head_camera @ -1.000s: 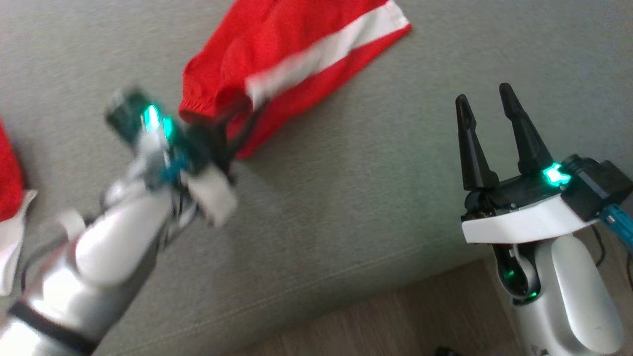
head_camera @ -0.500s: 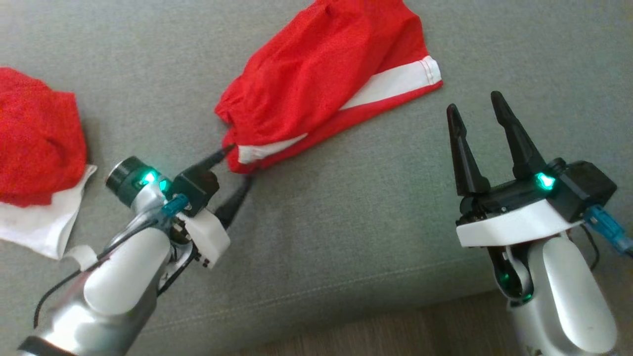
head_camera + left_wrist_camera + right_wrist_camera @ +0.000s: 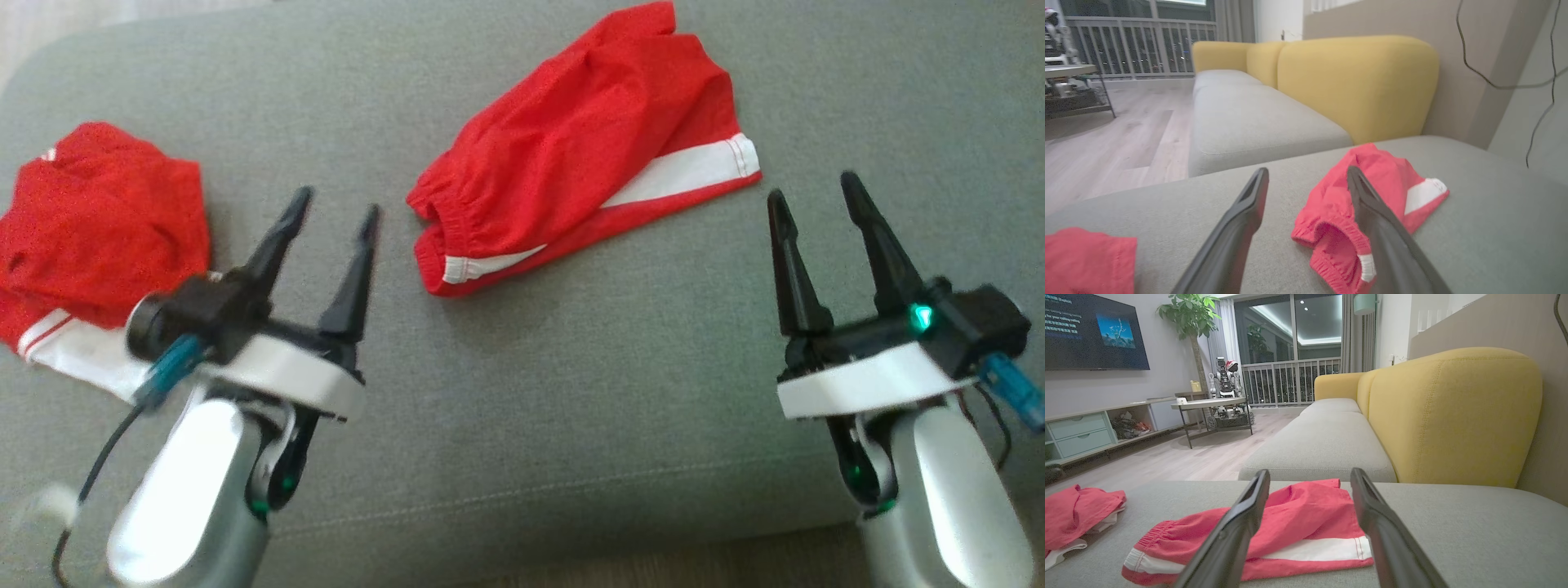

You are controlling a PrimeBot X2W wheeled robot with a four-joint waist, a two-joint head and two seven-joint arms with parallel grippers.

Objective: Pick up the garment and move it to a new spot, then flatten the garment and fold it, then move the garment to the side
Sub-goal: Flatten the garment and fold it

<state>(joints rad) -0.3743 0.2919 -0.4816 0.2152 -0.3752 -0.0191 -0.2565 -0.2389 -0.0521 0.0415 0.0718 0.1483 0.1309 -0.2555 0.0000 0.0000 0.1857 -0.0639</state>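
Observation:
The garment (image 3: 571, 163) is a pair of red shorts with a white side stripe, lying loosely crumpled on the grey seat cushion (image 3: 571, 392), waistband toward the left. My left gripper (image 3: 336, 202) is open and holds nothing, just left of the waistband and apart from it. In the left wrist view the garment (image 3: 1323, 208) lies partly behind the right finger of my left gripper (image 3: 1306, 169). My right gripper (image 3: 812, 186) is open and holds nothing, near the striped hem. The right wrist view has the garment (image 3: 1306, 514) just past my right gripper (image 3: 1309, 471).
A second red and white garment (image 3: 98, 220) lies bunched at the cushion's left end. The cushion's front edge and wood floor (image 3: 735, 563) run along the bottom. A yellow backrest (image 3: 1453, 412) rises behind the seat. A low table (image 3: 1208, 404) stands across the room.
My left gripper opened, let go of the garment's waistband and drew back to the left. The garment now rests on the cushion. The head camera shifted. My right gripper stayed open.

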